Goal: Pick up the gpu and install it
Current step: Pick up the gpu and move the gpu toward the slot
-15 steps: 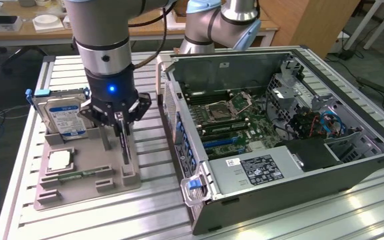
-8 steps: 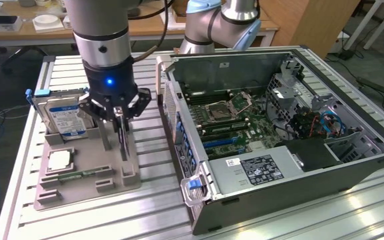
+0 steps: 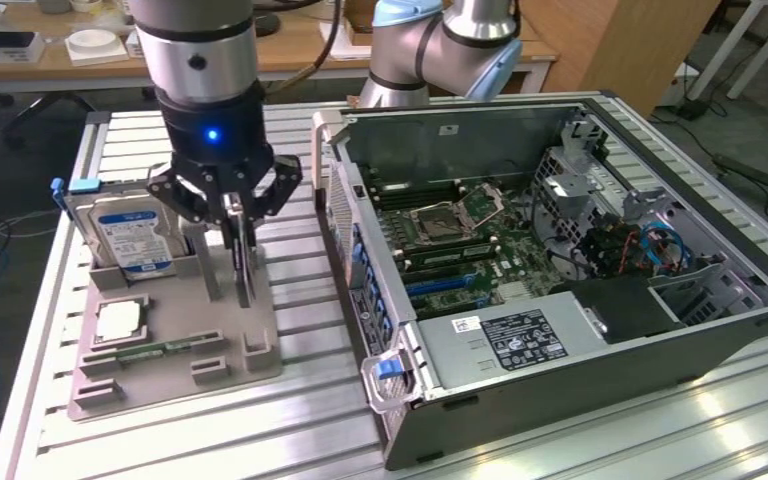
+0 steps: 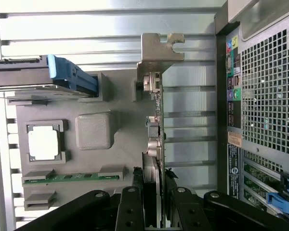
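The gpu point(image 3: 244, 272) stands on edge over the grey holder tray point(image 3: 157, 372), a thin dark card hanging below my gripper point(image 3: 237, 228). In the wrist view the gpu point(image 4: 156, 120) is seen edge-on, with its silver bracket at the far end. My gripper point(image 4: 159, 186) is shut on it, one finger pressed on each face. Whether the card's lower edge has left the tray's slot I cannot tell. The open computer case point(image 3: 558, 250) lies on the exterior view's right, its motherboard point(image 3: 471, 240) exposed.
On the tray stand a hard drive point(image 3: 131, 235) with a blue-white label, a square processor point(image 3: 120, 320) and a narrow green memory stick point(image 3: 157, 350). The case's rear panel point(image 4: 265, 96) is close beside the card. A power supply point(image 3: 518, 335) fills the case's near end.
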